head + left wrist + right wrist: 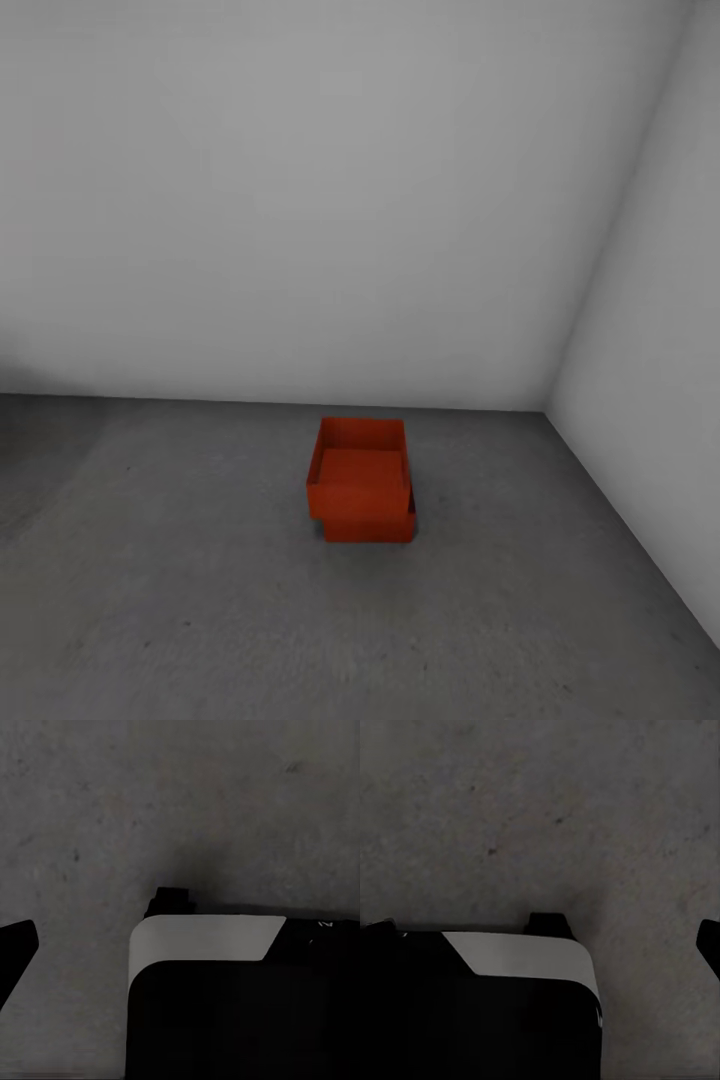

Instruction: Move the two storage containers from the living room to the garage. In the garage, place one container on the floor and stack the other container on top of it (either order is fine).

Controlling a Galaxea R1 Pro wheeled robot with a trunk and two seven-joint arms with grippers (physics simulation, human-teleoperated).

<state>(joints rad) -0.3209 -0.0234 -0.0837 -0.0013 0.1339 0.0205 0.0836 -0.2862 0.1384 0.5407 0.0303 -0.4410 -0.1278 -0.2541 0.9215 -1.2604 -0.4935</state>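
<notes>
A: Nearest the lens in the left wrist view is the robot's own body (225, 1012), a black block with a pale rounded band across it, hanging over the floor (150, 810). The right wrist view has a like black-and-pale body part (487, 1012) over the same rough grey concrete.

B: And the grippers?

A: A dark finger tip (15, 949) pokes in at the edge of the left wrist view, and another dark tip (709, 945) at the edge of the right wrist view. Too little shows; I cannot tell whether either gripper is spread or closed. Nothing is seen between the fingers.

B: Where are the two storage containers?

A: In the head view, well ahead on the concrete. The lower container (370, 524) sits on the floor, and the upper container (360, 465) rests on top of it, shifted a little toward the left and back, so the lower one's front and right corner stick out. Both are orange-red and lidless.

B: Around them?

A: Bare concrete on every side. The white back wall (300, 200) stands near behind the stack, and a white side wall (660, 350) meets it at a corner on the right.
</notes>
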